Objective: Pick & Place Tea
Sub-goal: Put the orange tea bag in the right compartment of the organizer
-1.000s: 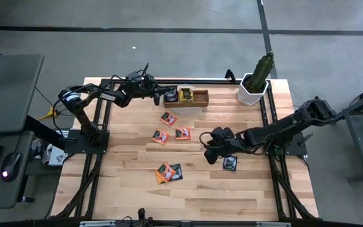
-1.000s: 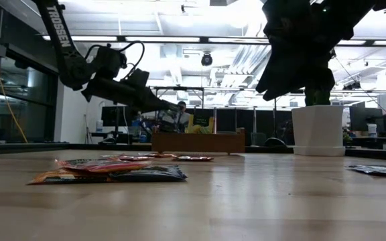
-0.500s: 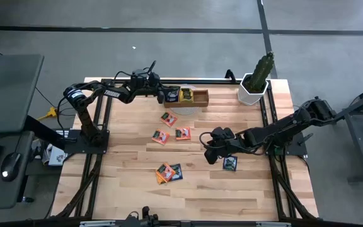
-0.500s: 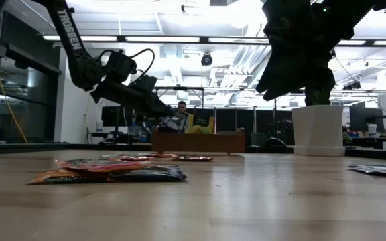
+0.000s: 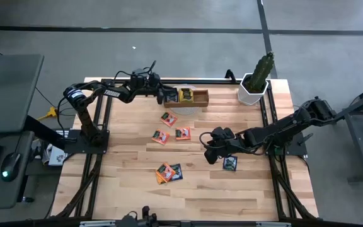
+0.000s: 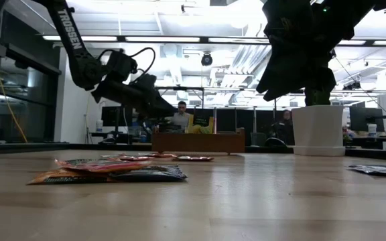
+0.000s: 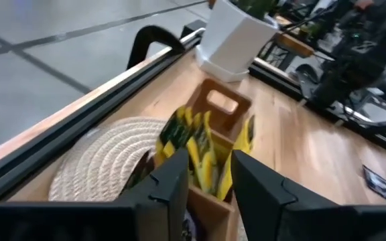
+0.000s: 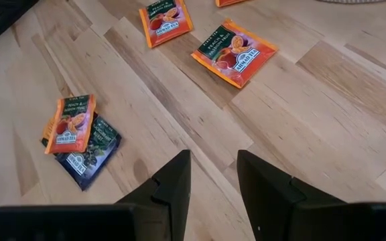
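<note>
Table [image 5: 194,183] of pale wood planks, seen from above; both arms over it.

Left gripper [image 5: 166,96] reaches to the far edge, poised at the near end of the brown wooden tray [image 5: 201,96]. Wrist camera: its two dark fingers [image 7: 168,184] stand apart with a narrow gap, nothing between them, directly above the tray's end compartment. Yellow-green sachets [image 7: 196,144] stand upright in the middle compartment; the far compartment shows bare wood. Tray sits partly on a round woven mat [image 7: 106,161].

Right gripper [image 5: 210,147] hangs above the table's middle-right. Wrist camera: fingers [image 8: 173,181] apart, holding nothing, bare wood under them.

Tea loose on the table:
- three orange sachets [image 5: 169,118] spread between tray and table middle, near one another but apart;
- orange sachet lying partly on a dark blue sachet [image 5: 176,172], touching, toward the near edge; same pair in the right wrist camera [image 8: 86,150];
- single dark sachet [image 5: 230,163] just beside the right gripper, on its near side.

White pot with cactus [image 5: 256,82] at the far right corner. Low camera: a person [image 6: 181,118] seated in the room beyond the tray.
</note>
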`<action>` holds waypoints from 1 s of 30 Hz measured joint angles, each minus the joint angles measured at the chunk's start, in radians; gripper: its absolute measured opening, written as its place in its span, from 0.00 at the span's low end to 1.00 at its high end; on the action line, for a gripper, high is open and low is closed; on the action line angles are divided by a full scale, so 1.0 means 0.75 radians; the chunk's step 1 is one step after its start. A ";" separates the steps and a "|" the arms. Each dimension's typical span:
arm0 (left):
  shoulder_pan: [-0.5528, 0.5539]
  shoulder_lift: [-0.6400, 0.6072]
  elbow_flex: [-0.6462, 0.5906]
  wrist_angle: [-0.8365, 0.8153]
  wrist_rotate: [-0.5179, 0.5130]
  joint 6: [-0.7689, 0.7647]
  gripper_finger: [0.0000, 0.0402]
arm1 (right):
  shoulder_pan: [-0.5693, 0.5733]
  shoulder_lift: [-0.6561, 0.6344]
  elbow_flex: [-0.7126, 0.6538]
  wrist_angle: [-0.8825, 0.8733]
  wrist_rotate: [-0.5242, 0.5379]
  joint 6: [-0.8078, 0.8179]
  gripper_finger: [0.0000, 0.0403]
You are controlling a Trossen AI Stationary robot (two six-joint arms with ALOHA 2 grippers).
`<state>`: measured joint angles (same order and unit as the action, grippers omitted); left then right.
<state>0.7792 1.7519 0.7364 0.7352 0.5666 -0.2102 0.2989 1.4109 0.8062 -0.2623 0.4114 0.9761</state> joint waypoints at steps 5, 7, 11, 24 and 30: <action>0.019 -0.063 -0.001 0.018 0.074 -0.004 0.28 | 0.001 0.000 0.000 0.004 -0.029 -0.055 0.29; 0.018 -0.107 0.000 -0.017 0.111 0.009 0.27 | 0.001 0.000 0.000 0.007 -0.059 -0.084 0.29; 0.005 -0.223 -0.001 -0.131 0.156 0.064 0.25 | 0.001 0.000 0.000 0.011 -0.073 -0.124 0.29; -0.306 -0.673 -0.039 -0.962 -0.224 0.342 0.22 | -0.035 0.018 0.000 0.277 -0.196 -0.403 0.29; -0.628 -0.849 -0.216 -0.974 -0.544 0.075 0.22 | -0.069 0.099 0.001 0.413 -0.355 -0.463 0.29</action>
<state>0.3082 1.1149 0.5745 0.0044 0.1588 -0.1542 0.2473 1.4850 0.8066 0.0478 0.1450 0.6290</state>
